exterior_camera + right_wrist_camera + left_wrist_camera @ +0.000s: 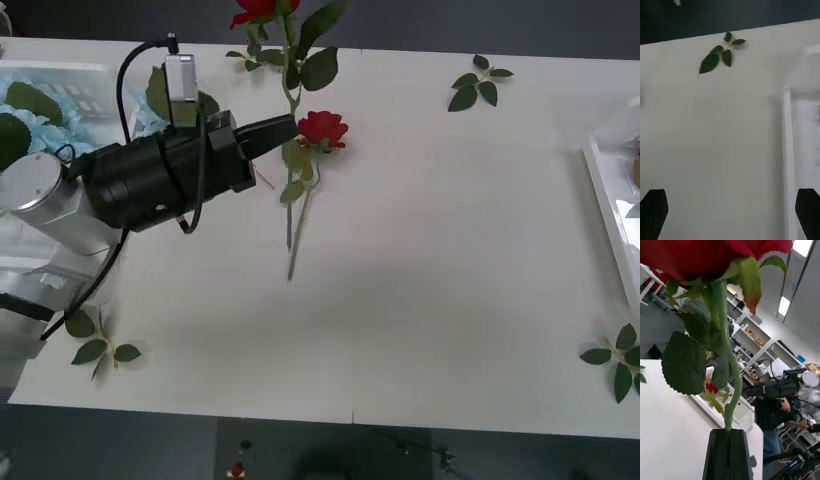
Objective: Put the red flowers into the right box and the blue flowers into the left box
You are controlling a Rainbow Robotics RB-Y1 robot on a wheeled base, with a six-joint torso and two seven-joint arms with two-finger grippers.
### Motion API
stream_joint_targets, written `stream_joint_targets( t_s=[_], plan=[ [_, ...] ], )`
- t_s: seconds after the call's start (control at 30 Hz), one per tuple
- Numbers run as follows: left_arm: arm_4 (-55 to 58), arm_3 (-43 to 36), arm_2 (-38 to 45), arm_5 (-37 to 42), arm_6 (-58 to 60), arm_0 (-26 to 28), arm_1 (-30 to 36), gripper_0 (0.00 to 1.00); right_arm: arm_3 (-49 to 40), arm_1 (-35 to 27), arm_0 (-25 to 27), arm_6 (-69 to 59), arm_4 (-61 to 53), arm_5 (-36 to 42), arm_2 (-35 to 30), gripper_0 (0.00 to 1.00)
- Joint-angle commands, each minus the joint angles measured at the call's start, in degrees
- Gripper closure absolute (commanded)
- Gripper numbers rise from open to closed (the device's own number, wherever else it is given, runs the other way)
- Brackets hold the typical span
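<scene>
Left gripper point(729, 435) is clamped on a rose stem point(730, 367), bloom point(268, 10) up past the table's far edge. We've got the right box point(605, 195) well off to its right, nearer the spread right gripper point(730, 213).

One rose point(322, 129) lies mid-table point(420, 280), left box point(60, 75) far left.

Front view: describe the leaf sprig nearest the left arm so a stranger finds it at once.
Start at the white table and go to its near left corner, below the left arm. The sprig lies there: green leaves, no bloom, while the other loose sprigs lie farther to the right.
</scene>
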Motion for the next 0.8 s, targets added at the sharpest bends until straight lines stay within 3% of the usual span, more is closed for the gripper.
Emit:
stream_joint_targets(
  t_s=[0.03,0.3,0.47,0.8],
  plan=[
    [0.59,-1.54,-0.43,0.49,-7.08,-1.82,-5.23,1.00,-4.30,3.21,0.52,8.26,-6.71,5.64,-1.57,0.00],
    [0.42,-0.49,-2.19,-0.12,-7.08,-1.82,-15.16,1.00,-4.48,7.52,-2.03,30.93,-19.02,14.52,-1.13,0.00],
    [0.59,2.68,-4.91,-0.39,-7.08,-1.82,-19.82,1.00,-4.48,8.14,-3.97,39.72,-24.11,15.66,1.60,0.00],
    [0.77,9.62,-9.04,-1.36,-7.08,-1.82,-27.12,1.00,-4.48,8.40,-5.46,42.58,-29.21,15.66,7.66,0.00]
  ],
)
